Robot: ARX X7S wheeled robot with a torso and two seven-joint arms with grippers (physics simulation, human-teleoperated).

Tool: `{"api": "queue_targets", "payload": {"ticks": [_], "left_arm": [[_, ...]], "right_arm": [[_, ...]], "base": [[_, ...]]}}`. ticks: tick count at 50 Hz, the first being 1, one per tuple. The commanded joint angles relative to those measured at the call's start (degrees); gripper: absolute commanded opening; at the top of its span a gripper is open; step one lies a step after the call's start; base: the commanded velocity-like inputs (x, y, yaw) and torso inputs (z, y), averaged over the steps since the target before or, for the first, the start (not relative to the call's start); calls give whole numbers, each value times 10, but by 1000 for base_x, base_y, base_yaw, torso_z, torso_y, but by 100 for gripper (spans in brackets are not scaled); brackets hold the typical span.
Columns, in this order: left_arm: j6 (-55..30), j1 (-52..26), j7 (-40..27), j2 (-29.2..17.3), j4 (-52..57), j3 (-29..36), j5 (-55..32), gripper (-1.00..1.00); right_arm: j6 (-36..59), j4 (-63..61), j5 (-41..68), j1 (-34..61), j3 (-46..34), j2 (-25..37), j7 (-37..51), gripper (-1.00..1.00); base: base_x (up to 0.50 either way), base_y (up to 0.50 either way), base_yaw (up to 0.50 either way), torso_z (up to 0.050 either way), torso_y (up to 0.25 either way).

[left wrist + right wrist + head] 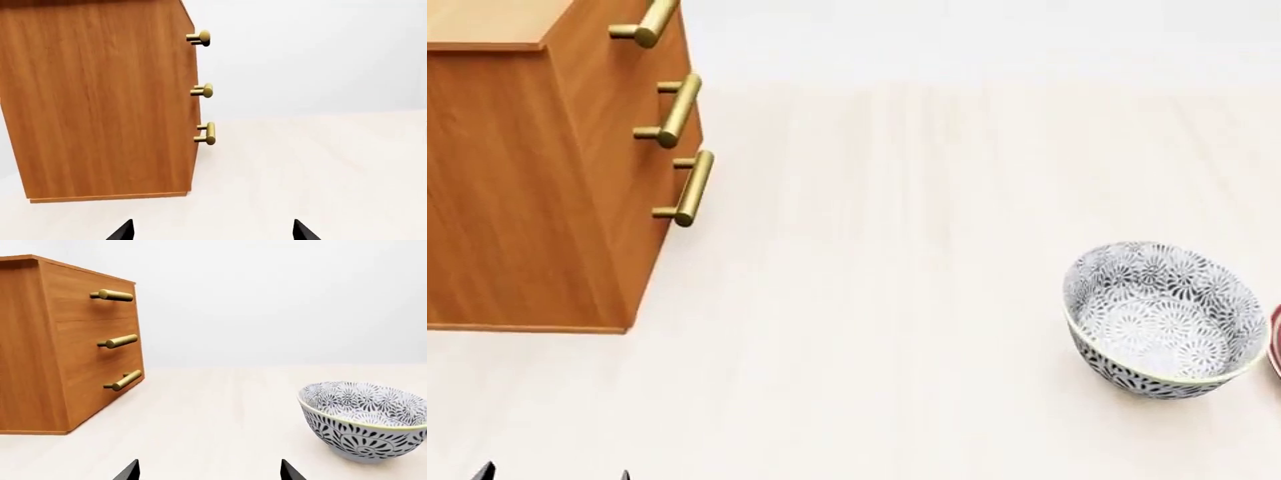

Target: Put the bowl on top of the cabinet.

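The bowl (1164,322), white with dense grey-black flowers, stands upright on the pale table at the right in the head view. It is empty, and it also shows in the right wrist view (364,421). The orange-brown cabinet (521,190) with brass bar handles stands at the far left; its side fills much of the left wrist view (100,100). My left gripper (213,233) is open with nothing between its tips, short of the cabinet's side; only its tips (554,476) show at the head view's lower edge. My right gripper (209,472) is open and empty, well short of the bowl.
A red rim of a plate (1276,345) peeks in at the right edge, just beside the bowl. The pale wooden tabletop (881,250) stretches between cabinet and bowl. A plain white wall lies behind.
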Motion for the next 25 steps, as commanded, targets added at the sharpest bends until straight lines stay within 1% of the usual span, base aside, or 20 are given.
{"api": "queue_targets", "payload": {"ticks": [1, 7, 25], "left_arm": [[7, 17, 4, 4, 23, -5, 16, 100], [11, 21, 0, 0, 27, -1, 17, 100], [12, 13, -9, -8, 19, 7, 10, 100]], "right_arm": [[-35, -22, -25, -29, 3, 0, -5, 100], [-46, -24, -26, -35, 1, 2, -5, 100], [-49, -20, -27, -32, -3, 6, 2, 100]], "base": [[156, 0, 0, 0, 0], [233, 0, 0, 0, 0], [306, 0, 0, 0, 0]]}}
